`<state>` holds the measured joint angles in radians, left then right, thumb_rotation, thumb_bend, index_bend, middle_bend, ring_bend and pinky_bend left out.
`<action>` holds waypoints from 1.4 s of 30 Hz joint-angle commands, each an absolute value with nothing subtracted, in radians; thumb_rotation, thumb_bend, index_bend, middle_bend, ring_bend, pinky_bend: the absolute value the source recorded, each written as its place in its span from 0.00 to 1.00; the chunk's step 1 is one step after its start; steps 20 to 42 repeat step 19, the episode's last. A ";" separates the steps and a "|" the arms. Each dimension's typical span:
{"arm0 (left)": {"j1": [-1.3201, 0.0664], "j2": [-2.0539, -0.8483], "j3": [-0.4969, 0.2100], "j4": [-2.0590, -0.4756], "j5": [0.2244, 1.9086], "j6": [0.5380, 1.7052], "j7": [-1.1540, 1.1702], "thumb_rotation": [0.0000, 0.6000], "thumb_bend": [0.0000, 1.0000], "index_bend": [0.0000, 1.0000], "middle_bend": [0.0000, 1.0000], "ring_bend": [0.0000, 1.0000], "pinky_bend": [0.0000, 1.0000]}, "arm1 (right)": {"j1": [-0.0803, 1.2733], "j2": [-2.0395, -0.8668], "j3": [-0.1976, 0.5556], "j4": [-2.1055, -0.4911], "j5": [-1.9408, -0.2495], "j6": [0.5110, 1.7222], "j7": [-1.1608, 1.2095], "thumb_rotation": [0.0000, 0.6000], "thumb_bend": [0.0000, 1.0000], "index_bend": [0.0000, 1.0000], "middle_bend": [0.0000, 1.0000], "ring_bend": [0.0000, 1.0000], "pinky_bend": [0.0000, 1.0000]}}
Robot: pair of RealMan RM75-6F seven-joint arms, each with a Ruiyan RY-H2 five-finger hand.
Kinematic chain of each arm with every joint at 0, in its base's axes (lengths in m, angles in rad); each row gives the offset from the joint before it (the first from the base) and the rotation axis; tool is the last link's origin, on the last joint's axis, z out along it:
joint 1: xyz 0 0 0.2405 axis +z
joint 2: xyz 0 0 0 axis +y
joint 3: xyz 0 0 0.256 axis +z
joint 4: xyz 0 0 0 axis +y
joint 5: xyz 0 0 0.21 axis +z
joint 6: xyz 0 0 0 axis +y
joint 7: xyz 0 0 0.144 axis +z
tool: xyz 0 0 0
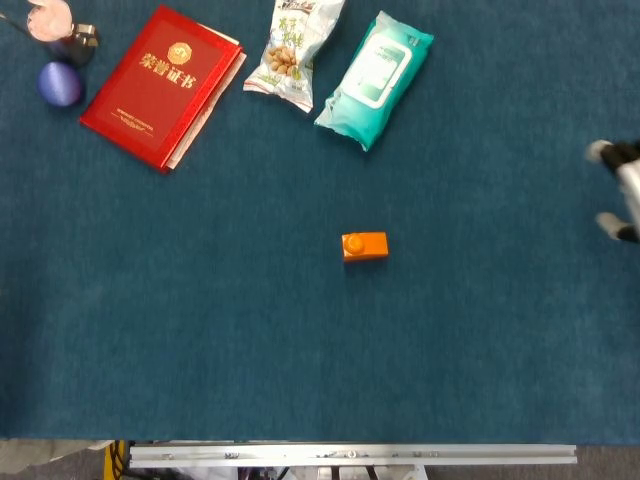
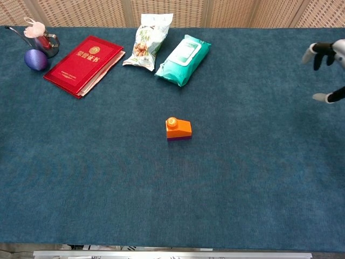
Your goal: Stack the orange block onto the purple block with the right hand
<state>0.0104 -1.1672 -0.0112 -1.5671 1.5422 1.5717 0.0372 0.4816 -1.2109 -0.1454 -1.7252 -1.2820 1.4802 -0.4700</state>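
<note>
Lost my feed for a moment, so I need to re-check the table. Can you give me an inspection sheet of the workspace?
Surface: blue cloth table, bare around the blocks.
Job's things: orange block sits on purple block, mid-table.
Clutter: red booklet, snack bag, teal wipes pack, purple ball, dark cup with pink item, all along the far edge.
Hands: right robot hand at the right frame edge, fingers apart, holding nothing; left robot hand not in view.
Cables: nothing seen.
Surroundings: woven panels behind the table.
</note>
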 commanded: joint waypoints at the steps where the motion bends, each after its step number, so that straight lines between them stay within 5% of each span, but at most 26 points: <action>1: 0.008 -1.170 -0.014 -1.568 1.541 1.571 0.042 1.00 0.29 0.28 0.26 0.20 0.10 | 0.417 -1.176 -0.169 -1.700 -1.316 1.530 -0.465 1.00 0.09 0.38 0.47 0.42 0.53; 19: -0.017 -1.173 -0.021 -1.593 1.549 1.552 0.077 1.00 0.29 0.28 0.26 0.20 0.10 | 0.195 -1.157 -0.145 -1.688 -1.388 1.641 -0.377 1.00 0.09 0.38 0.47 0.42 0.53; 42: -0.017 -1.173 -0.021 -1.593 1.549 1.552 0.077 1.00 0.29 0.28 0.26 0.20 0.10 | 0.195 -1.157 -0.145 -1.688 -1.388 1.641 -0.377 1.00 0.09 0.38 0.47 0.42 0.53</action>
